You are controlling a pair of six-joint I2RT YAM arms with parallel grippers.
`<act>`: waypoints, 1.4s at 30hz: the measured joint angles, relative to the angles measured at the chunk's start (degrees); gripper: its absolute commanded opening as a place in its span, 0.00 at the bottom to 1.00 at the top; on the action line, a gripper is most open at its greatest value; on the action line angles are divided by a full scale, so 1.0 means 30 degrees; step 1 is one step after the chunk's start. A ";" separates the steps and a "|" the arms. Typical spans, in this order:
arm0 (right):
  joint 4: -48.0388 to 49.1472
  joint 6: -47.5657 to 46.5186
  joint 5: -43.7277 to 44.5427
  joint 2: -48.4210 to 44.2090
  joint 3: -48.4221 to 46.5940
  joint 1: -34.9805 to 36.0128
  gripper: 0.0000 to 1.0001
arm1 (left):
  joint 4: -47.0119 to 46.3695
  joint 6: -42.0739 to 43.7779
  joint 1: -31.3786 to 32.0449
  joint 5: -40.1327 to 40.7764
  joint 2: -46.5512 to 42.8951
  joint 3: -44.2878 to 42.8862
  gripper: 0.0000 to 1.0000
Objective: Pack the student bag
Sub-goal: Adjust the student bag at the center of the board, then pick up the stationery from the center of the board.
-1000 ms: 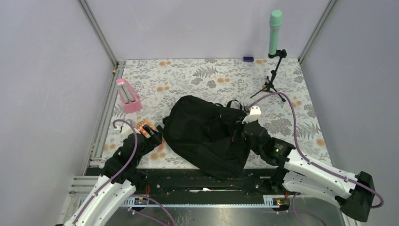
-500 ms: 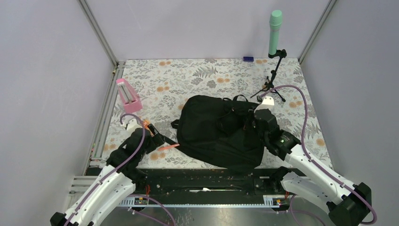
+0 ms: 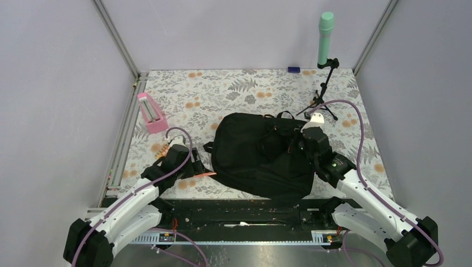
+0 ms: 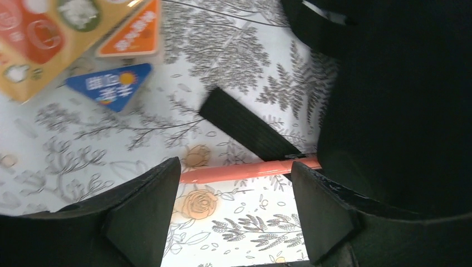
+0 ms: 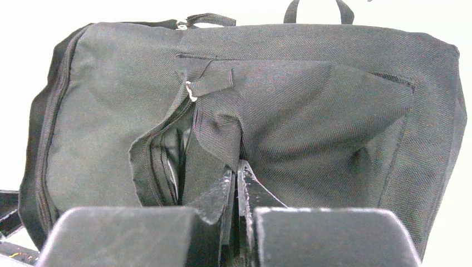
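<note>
Pinching the front-pocket fabric of the student bag (image 3: 261,158), the right gripper (image 5: 237,173) sits clamped shut on it, holding the pocket mouth agape (ready for loading, I'd say); the bag lies on the table (image 3: 234,89), and the left gripper (image 4: 234,189) hangs open astride the orange pen (image 4: 222,173) beside its strap (image 4: 245,128)

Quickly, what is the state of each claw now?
Left claw: open, astride the orange pen, not gripping.
Right claw: closed on the student bag fabric.
</note>
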State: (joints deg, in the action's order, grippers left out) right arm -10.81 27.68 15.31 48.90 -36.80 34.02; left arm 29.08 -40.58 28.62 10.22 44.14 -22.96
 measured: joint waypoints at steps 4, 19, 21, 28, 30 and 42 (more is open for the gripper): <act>0.0109 0.0189 -0.0401 0.0000 0.0000 -0.0109 0.00 | -0.1472 0.0933 0.0117 -0.1224 0.0772 0.0437 0.78; 0.0357 0.0743 -0.1464 -0.0124 0.0000 -0.0393 0.00 | -0.4313 0.2317 0.1741 -0.1938 0.2987 0.1144 0.80; 0.0408 0.0794 -0.1515 -0.0131 0.0000 -0.0393 0.00 | -0.4320 0.2295 0.2025 -0.1967 0.3002 0.1144 0.80; 0.0415 0.0940 -0.1800 -0.0175 0.0000 -0.0474 0.00 | -0.3330 0.1064 0.3257 -0.2076 0.2273 0.1064 0.79; 0.0415 0.0962 -0.1858 -0.0175 0.0000 -0.0488 0.00 | -0.3045 0.0612 0.3402 -0.2200 0.2011 0.1064 0.78; 0.0532 0.1144 -0.2004 -0.0175 0.0036 -0.0525 0.00 | -0.1851 -0.1479 0.4306 -0.2353 0.1967 0.1064 0.56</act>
State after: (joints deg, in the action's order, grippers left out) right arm -9.21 31.11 9.30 48.38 -36.69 32.45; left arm 23.53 -45.01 41.54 3.16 50.04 -19.77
